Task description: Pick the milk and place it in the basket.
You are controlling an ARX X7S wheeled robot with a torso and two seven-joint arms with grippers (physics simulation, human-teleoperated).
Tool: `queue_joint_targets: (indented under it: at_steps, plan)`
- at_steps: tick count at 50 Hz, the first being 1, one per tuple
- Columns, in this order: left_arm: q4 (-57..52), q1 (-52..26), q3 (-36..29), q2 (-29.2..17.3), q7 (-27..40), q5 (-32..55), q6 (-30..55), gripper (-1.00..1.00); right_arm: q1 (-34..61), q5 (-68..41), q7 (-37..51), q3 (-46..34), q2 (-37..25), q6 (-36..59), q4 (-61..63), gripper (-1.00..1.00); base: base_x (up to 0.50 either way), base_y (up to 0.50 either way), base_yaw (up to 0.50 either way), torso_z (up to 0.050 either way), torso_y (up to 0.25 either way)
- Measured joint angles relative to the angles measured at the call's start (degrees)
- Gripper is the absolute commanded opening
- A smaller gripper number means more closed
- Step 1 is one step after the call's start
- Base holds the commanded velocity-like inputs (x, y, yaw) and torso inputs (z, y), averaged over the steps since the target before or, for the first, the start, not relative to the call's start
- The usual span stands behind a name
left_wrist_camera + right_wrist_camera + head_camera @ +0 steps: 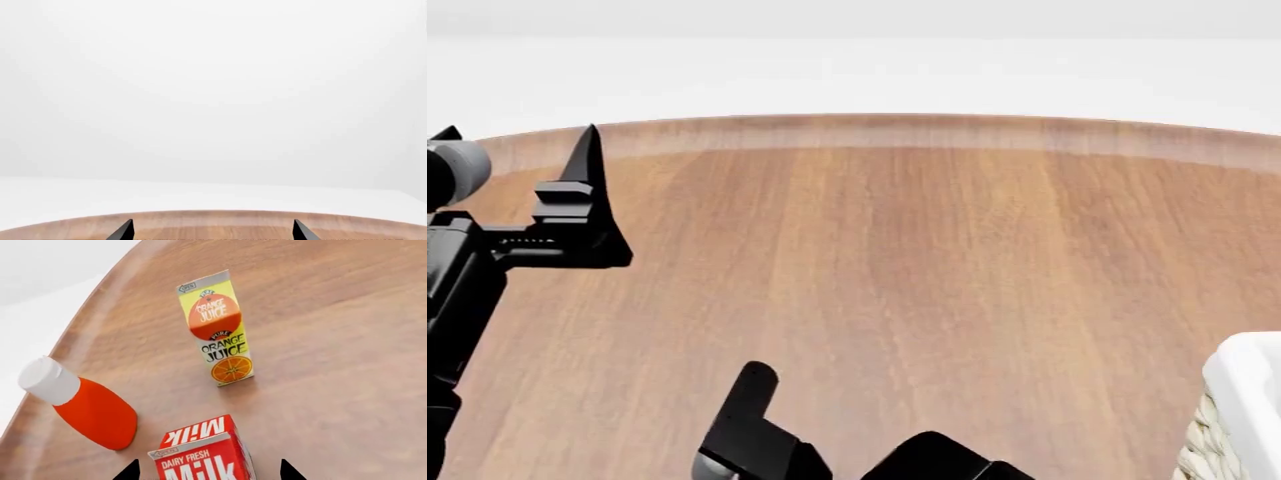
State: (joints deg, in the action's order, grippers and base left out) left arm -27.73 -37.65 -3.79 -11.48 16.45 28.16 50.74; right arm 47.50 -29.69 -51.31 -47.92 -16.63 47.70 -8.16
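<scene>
The milk [203,452] is a red gable-top carton with white "Milk" lettering, standing upright on the wooden table in the right wrist view. My right gripper [209,471] is open, with one fingertip on each side of the carton and a gap at both sides. The milk does not show in the head view. A corner of the basket [1244,375], with a white liner over cream wicker, shows at the head view's lower right edge. My left gripper [518,140] is open and empty above the table's far left; it also shows in the left wrist view [213,231].
An orange juice carton [217,335] stands beyond the milk. An orange bottle with a white cap [87,407] stands close beside the milk, near the table's curved edge [80,325]. Part of my right arm [747,425] shows at the head view's bottom.
</scene>
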Motion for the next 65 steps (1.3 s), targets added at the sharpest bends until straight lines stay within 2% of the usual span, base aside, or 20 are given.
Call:
queue_joint_targets:
  at_steps: [17, 18, 33, 38, 48, 56, 65]
  plan:
    - [0.2, 0.4, -0.5, -0.1, 0.2, 0.5, -0.7, 1.0, -1.6, 1.8, -3.8, -4.2, 3.1, -4.6, -9.5, 1.0, 0.0, 0.0, 0.0, 0.0, 0.0]
    - [0.3, 0.4, -0.6, -0.1, 0.2, 0.5, -0.7, 1.0, -1.7, 1.9, -3.9, -4.3, 3.1, -4.7, -9.8, -1.0, 0.0, 0.0, 0.0, 0.0, 0.0]
    - [0.2, 0.6, -1.1, -0.5, 0.5, 0.9, -1.1, 1.0, -1.7, 2.1, -3.3, -4.3, 3.4, -6.7, -11.6, -1.0, 0.0, 0.0, 0.0, 0.0, 0.0]
    - [0.3, 0.7, -1.1, -0.6, 0.5, 1.0, -1.4, 1.0, -2.0, 0.0, -0.1, -2.9, 4.2, -5.6, -12.0, -1.0, 0.0, 0.0, 0.0, 0.0, 0.0]
    - [0.8, 0.7, -1.3, -0.8, 0.6, 1.1, -1.8, 1.0, 0.4, -0.4, 22.1, 12.2, 4.0, -0.2, -9.2, -1.0, 0.0, 0.0, 0.0, 0.0, 0.001]
    - [0.9, 0.7, -1.6, -0.9, 0.9, 1.2, -1.9, 1.0, 4.6, -3.0, 37.1, 24.0, 2.2, 10.4, -1.4, -1.0, 0.0, 0.0, 0.0, 0.0, 0.001]
    - [1.2, 0.5, -1.8, -1.1, 1.1, 1.3, -2.1, 1.0, 10.1, -6.9, 49.5, 34.0, 1.0, 23.7, 6.6, -1.0, 0.0, 0.0, 0.0, 0.0, 0.001]
